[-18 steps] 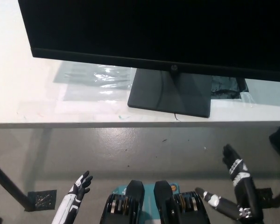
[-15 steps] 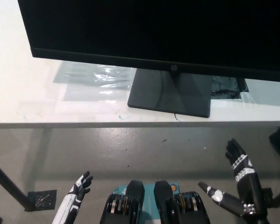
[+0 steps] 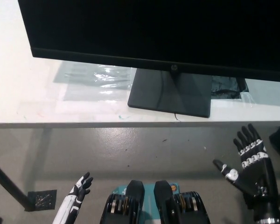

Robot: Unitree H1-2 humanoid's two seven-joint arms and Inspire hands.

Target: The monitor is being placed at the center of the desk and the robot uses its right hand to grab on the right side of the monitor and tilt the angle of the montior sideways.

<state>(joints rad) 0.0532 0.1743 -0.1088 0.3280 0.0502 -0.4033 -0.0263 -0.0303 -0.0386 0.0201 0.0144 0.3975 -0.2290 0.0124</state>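
A white desk [image 3: 23, 84] fills the upper half of the head view, its front edge running across just below mid-frame, with grey floor [image 3: 130, 149] below it. On the desk stands a black monitor [image 3: 154, 32], dark-screened and wide enough to run off the top and right edges; its lower bezel slopes slightly down towards the right. Its flat dark stand base [image 3: 170, 93] sits near the front edge of the desk, a little right of centre. A clear plastic sheet [image 3: 95, 81] lies flat on the desk left of the base and partly under the screen, and something dark and crumpled [image 3: 228, 87], possibly a black bag, lies just right of the base behind it.

The black right hand [image 3: 249, 161] is raised at the lower right, below the desk edge and well apart from the monitor, back towards the camera, fingers spread and pointing up, holding nothing. The white left hand [image 3: 79, 189] rests low at the lower left, over the floor, fingers loosely extended and slightly apart, empty. A dark desk leg [image 3: 9, 186] slants down at the far left to a small black foot plate [image 3: 42, 199].
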